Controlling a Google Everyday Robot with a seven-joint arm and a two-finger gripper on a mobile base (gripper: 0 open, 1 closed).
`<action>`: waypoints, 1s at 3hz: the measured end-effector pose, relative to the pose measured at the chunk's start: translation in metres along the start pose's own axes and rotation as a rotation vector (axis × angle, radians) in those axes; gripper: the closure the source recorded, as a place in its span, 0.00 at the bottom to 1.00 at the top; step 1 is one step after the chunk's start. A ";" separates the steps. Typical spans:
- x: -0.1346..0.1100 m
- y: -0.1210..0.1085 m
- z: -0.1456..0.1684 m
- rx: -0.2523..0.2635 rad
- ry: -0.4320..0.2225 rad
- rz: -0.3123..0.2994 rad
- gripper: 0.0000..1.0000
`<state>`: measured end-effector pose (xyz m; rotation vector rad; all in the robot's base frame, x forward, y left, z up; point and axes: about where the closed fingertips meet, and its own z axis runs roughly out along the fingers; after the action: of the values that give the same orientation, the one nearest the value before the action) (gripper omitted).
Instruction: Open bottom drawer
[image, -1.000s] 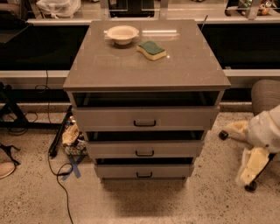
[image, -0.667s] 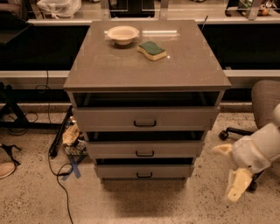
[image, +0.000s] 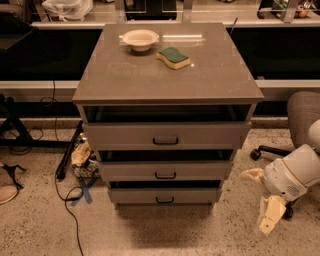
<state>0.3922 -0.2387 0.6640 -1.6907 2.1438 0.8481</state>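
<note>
The bottom drawer (image: 165, 195) is the lowest of three in the grey-brown cabinet (image: 167, 75). Its flat front carries a small black bar handle (image: 165, 200), and a dark gap shows above it. The middle drawer (image: 165, 171) and the top drawer (image: 165, 135) sit above it with similar handles. My gripper (image: 260, 196) hangs low at the right of the cabinet, apart from it, roughly level with the bottom drawer. Its two cream fingers (image: 270, 214) are spread apart and hold nothing.
A cream bowl (image: 140, 39) and a green-and-yellow sponge (image: 173, 57) lie on the cabinet top. An office chair (image: 302, 117) stands at the right behind my arm. Cables and clutter (image: 80, 160) lie on the floor at the left.
My arm and gripper have moved down and left, from beside the middle drawer's height toward the floor near the cabinet's lower right. The drawers have not moved.
</note>
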 end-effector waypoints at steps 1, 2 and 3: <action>0.024 -0.017 0.037 -0.018 -0.010 0.004 0.00; 0.058 -0.044 0.114 -0.056 -0.027 -0.053 0.00; 0.081 -0.065 0.205 -0.075 -0.031 -0.121 0.00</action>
<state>0.4042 -0.1880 0.4398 -1.8108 1.9904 0.9246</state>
